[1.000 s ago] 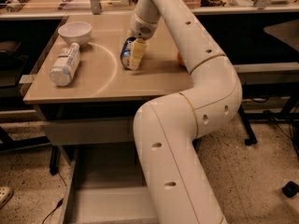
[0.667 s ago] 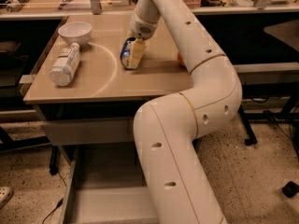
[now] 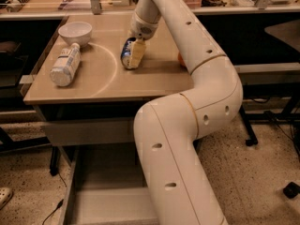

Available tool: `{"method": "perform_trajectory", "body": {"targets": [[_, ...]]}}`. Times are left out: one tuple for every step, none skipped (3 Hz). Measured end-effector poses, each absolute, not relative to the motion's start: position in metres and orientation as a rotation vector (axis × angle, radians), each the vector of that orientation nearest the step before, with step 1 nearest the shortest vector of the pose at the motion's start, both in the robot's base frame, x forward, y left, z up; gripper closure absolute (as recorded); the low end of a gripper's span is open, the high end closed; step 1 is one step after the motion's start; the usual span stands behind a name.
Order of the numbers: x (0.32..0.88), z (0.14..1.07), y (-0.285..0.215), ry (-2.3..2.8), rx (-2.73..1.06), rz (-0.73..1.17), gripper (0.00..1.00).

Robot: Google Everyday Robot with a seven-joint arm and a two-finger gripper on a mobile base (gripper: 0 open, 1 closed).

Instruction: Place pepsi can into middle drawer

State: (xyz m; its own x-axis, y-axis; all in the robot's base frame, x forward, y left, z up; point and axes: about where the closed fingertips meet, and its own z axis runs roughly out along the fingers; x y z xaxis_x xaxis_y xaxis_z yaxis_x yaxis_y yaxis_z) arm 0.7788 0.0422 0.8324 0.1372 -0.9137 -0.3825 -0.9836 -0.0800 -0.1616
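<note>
Pepsi can (image 3: 125,55) lies on the tabletop (image 3: 154,76), long axis near-to-far, with the gripper (image 3: 133,60) touching its right side; whether it grips, I cannot tell.

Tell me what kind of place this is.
Probably a lab or office workroom: tan desk above an open middle drawer, speckled floor, cluttered bench behind. The gripper is at the pepsi can on the desk.

My arm (image 3: 187,125) is a run of thick, smooth, cream-white tubes with rounded elbows. Small dark round holes dot the shells, and thin tan seams ring the joints. The wrist narrows to a cream-white collar. My gripper (image 3: 132,60), above the far half of the table (image 3: 154,78), is pale yellowish.
</note>
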Motion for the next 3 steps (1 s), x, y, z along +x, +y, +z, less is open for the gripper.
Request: {"method": "perform_trajectory", "body": {"targets": [[0.786,0.832,0.047,1.814,-2.025,0.24,1.0],[0.786,0.848,0.037,1.821,-1.987,0.221,1.0],[0.773,0.866,0.018,1.862,-1.918,0.255,1.0]]}}
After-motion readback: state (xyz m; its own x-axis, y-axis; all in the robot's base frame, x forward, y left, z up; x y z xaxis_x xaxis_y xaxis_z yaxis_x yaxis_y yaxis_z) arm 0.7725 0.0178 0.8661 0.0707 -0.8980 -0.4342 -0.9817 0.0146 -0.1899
